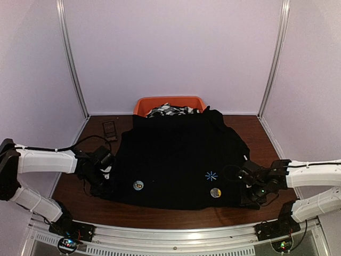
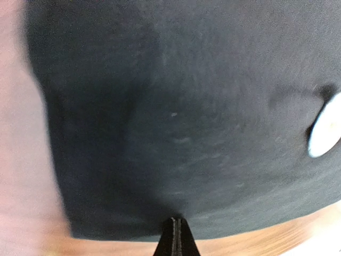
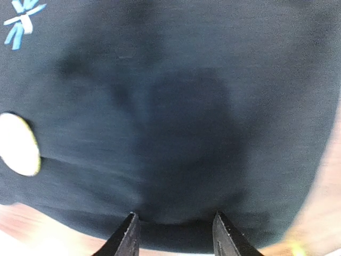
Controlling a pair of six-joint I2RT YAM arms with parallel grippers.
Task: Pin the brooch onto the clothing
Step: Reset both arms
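The black shirt lies spread flat on the brown table. It carries a light-blue starburst and two round brooches, one at front left and one at front right. My left gripper is shut, with its tips at the shirt's left hem; I cannot tell whether fabric is pinched. The left brooch lies to its right. My right gripper is open, and its fingers straddle the shirt's right hem. The right brooch and the starburst lie to its left.
An orange bin holding black-and-white patterned fabric stands at the back, partly under the shirt's far edge. A small dark object lies at back left on the table. White walls close in on three sides.
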